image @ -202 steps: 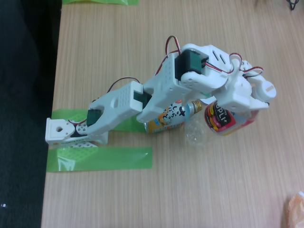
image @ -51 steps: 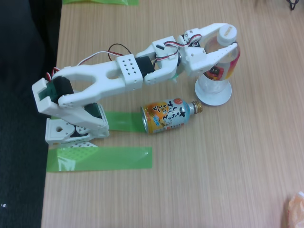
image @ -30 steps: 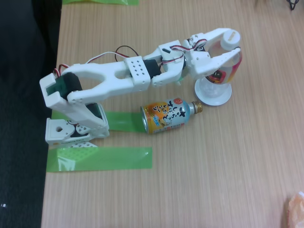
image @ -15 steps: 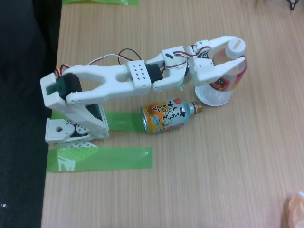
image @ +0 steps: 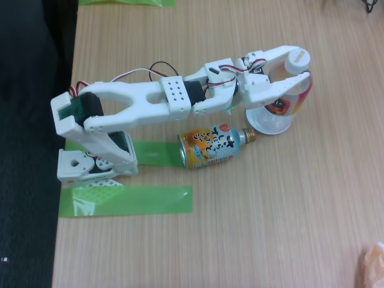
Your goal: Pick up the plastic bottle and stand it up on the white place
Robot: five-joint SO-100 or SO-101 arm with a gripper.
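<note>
Bottle placement under way.
Plastic bottle (image: 287, 90) is held clamped by gripper (image: 294, 77), upright over white place (image: 270, 126), for standing.

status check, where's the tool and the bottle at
Tool around the plastic bottle, grip unclear. Bottle upright over the white plate. Orange can lying beside the plate, apart.

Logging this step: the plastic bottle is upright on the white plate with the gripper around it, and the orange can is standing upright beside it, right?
Not quite: the orange can lies on its side, as the fixed view shows. The rest holds: plastic bottle, white plate, gripper.
</note>
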